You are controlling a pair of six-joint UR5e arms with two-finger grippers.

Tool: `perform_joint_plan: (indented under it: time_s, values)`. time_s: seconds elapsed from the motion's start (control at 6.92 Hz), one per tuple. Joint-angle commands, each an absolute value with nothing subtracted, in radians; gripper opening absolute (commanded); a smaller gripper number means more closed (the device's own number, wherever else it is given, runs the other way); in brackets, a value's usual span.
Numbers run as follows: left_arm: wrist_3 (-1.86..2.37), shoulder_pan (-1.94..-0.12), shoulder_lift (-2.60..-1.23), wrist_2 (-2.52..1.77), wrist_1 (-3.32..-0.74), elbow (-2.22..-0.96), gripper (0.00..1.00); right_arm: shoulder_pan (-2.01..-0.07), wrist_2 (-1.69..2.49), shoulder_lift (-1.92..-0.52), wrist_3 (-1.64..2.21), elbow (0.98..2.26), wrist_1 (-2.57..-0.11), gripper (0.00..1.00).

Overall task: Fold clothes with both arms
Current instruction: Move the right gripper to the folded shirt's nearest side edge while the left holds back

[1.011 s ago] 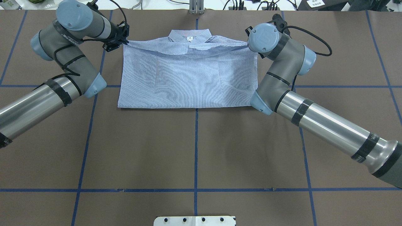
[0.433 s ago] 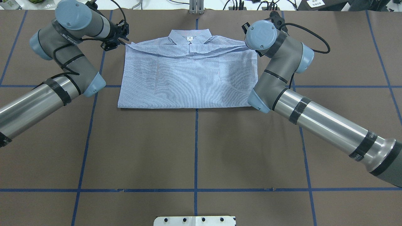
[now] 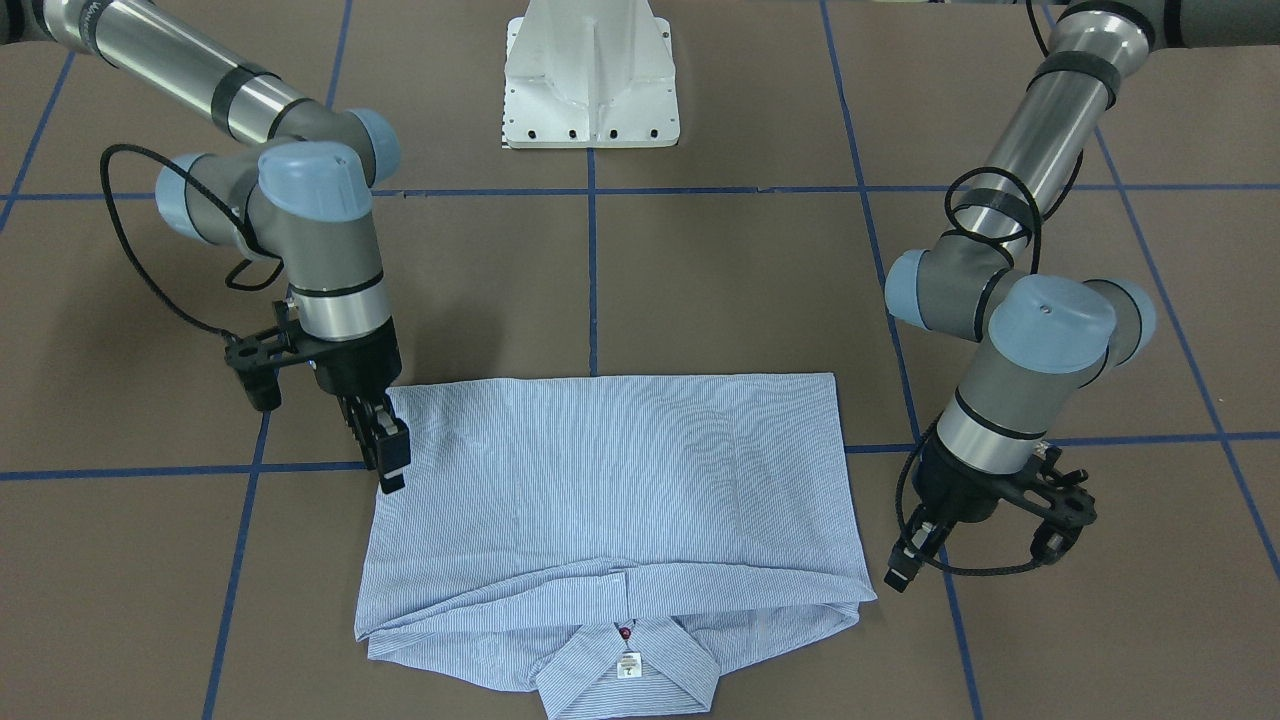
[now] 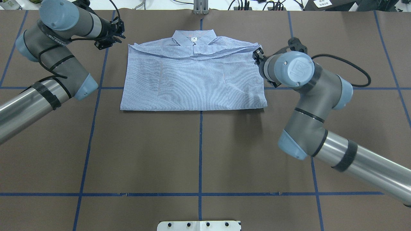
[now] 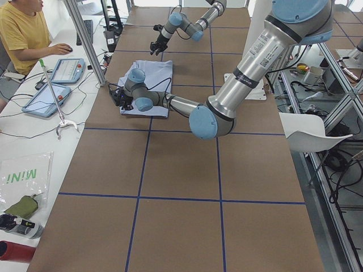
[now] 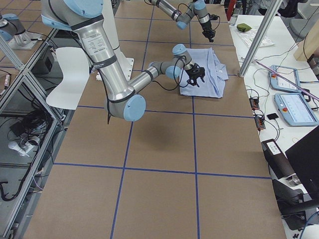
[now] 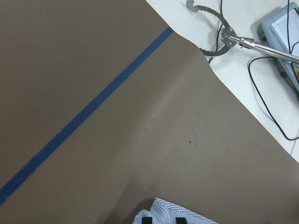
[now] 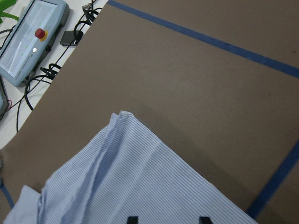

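The striped shirt [image 4: 192,80] lies folded flat on the brown table, collar [image 4: 193,36] at the far edge, its lower half turned up over the chest [image 3: 610,480]. My left gripper [image 4: 119,36] hangs just off the shirt's far left corner, open, holding nothing; the left wrist view shows that corner [image 7: 173,210] beyond the fingertips. My right gripper [image 3: 388,455] points down at the shirt's right edge, partly hidden under its wrist in the overhead view. In the right wrist view its fingers stand wide apart above the cloth [image 8: 140,186].
The white pedestal base [image 3: 590,80] stands at the near middle of the table. Blue tape lines cross the brown cover. Beyond the far edge runs a bench with teach pendants [image 8: 28,42], cables and a metal grabber [image 7: 219,32]; a person [image 5: 22,34] sits there.
Both grippers have let go of the shirt's folded-over corners. The left one drew back to the left; the right arm swung toward the near side along the shirt's right edge. The shirt lies still.
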State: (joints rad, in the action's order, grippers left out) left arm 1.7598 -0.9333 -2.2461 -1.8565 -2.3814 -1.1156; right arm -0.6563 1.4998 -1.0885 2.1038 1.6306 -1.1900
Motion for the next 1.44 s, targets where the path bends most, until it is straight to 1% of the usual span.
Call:
perform_joint_plan:
  time_s: [0.0,0.29,0.43,0.72,0.87,1.01,1.16,1.3]
  values:
    - [1.752,-0.933,-2.217,-1.855,-2.408,-1.129,0.29,-0.588,1.496,-1.196,2.169,1.727,-1.207,0.55]
    - [1.752,-0.933,-2.214,-1.853,-2.413,-1.129,0.29,-0.549,1.497,-1.226,2.242,1.714,-1.196,0.55]
    - [1.752,-0.933,-2.209,-1.853,-2.413,-1.129,0.29,-0.532,1.497,-1.226,2.246,1.698,-1.197,0.58]
    - [1.752,-0.933,-2.204,-1.852,-2.413,-1.132,0.29,-0.511,1.497,-1.209,2.281,1.683,-1.195,0.59]
    - [1.752,-0.934,-2.201,-1.85,-2.413,-1.135,0.29,-0.511,1.496,-1.21,2.276,1.681,-1.195,0.62]
    - [1.75,-0.934,-2.2,-1.829,-2.413,-1.135,0.29,-0.511,1.496,-1.209,2.278,1.681,-1.196,0.57]
    - [1.75,-0.933,-2.186,-1.827,-2.413,-1.137,0.29,-0.518,1.496,-1.206,2.279,1.681,-1.197,0.3]
    - [1.741,-0.933,-2.178,-1.825,-2.413,-1.14,0.29,-0.537,1.496,-1.197,2.281,1.681,-1.197,0.0]
